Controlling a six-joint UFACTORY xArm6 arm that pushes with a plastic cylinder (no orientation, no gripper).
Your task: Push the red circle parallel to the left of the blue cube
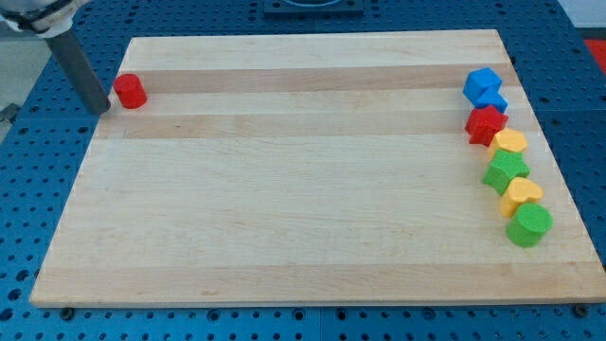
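Note:
The red circle (130, 91), a short red cylinder, sits near the board's upper left edge. My tip (98, 109) is at the view's left of it, just off its left side, at the board's left edge. The blue cube (482, 85) sits at the board's upper right corner, far to the view's right of the red circle, with a second blue block (496, 102) touching it just below.
A column of blocks runs down the right edge of the wooden board (303, 189): a red star-like block (485, 124), a yellow block (509, 142), a green star-like block (506, 170), a yellow heart-like block (522, 195) and a green cylinder (529, 225).

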